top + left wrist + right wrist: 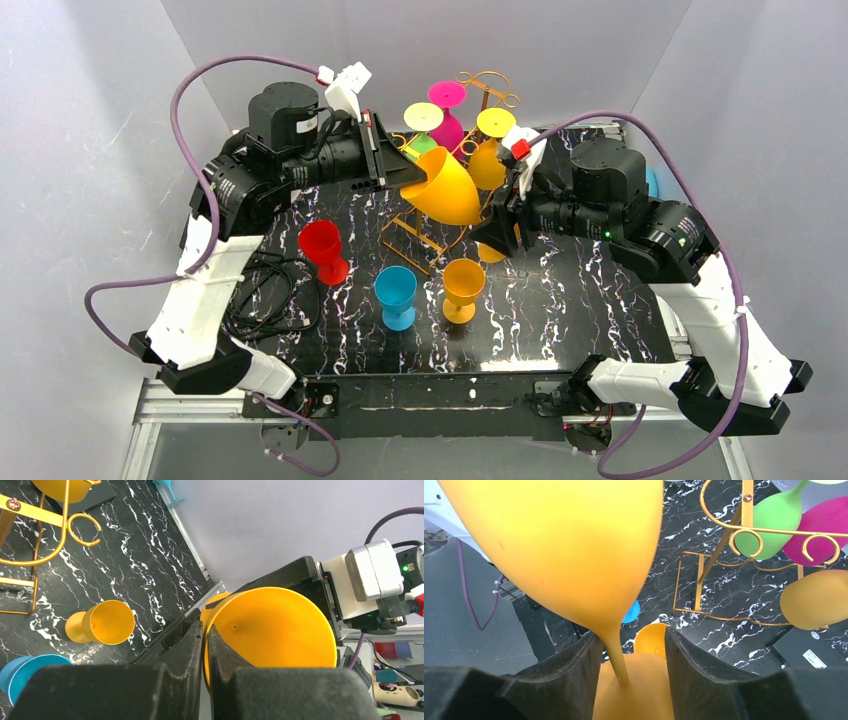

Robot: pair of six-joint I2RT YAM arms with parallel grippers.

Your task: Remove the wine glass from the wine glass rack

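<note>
A large orange-yellow wine glass is held tilted in the air in front of the golden wire rack, clear of it. My left gripper is shut on its rim; in the left wrist view the fingertips pinch the glass wall. My right gripper is at the glass's foot. In the right wrist view its fingers stand either side of the stem and touch the foot's edges. The bowl fills the upper left.
Magenta, green and yellow glasses hang on the rack. Red, blue and small orange glasses stand on the black marbled table. The rack's rectangular base lies under the held glass. Cables lie at the left.
</note>
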